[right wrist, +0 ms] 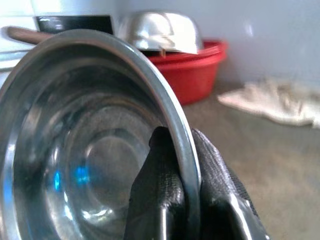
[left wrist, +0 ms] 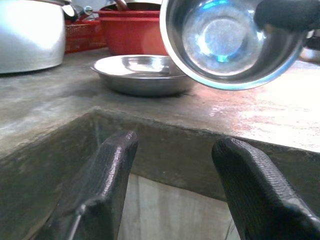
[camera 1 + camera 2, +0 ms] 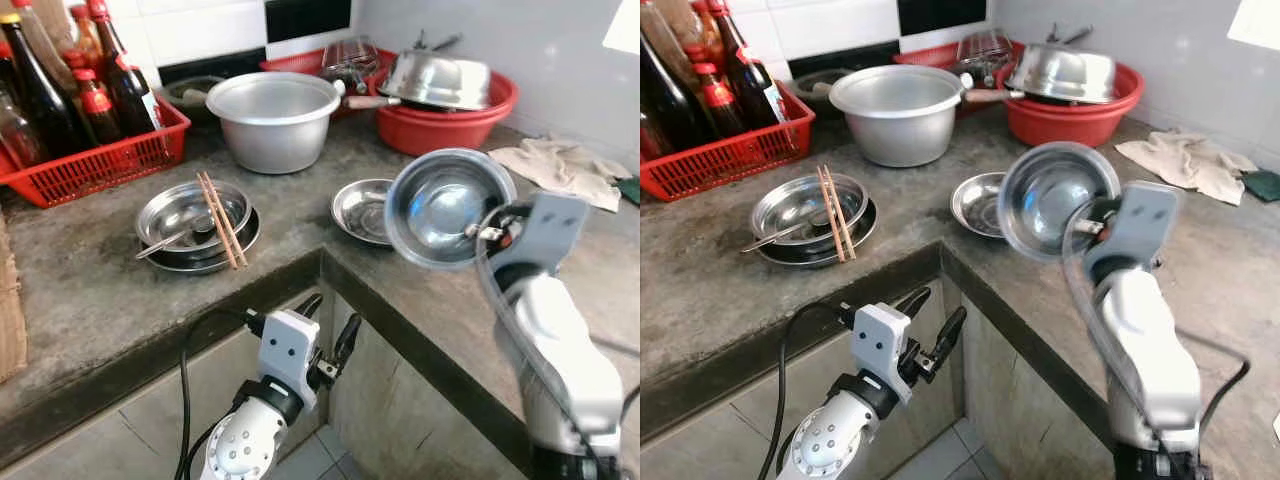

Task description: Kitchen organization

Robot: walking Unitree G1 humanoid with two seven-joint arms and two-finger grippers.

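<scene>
My right gripper [image 3: 492, 228] is shut on the rim of a small steel bowl [image 3: 445, 205], holding it tilted on its side above the counter's inner corner. In the right wrist view the two fingers [image 1: 165, 200] pinch the bowl's rim [image 1: 182, 145]. Just left of it a shallow steel dish [image 3: 360, 210] lies on the counter. A stack of steel bowls [image 3: 195, 225] with chopsticks [image 3: 220, 218] and a spoon sits to the left. My left gripper [image 3: 332, 335] is open below the counter edge, its fingers [image 2: 100, 185] empty.
A big aluminium pot [image 3: 275, 118] stands at the back. A red basket [image 3: 95, 165] holds several bottles at back left. A red basin [image 3: 445, 120] with an upturned steel bowl is at back right. A cloth [image 3: 560, 165] lies on the right counter.
</scene>
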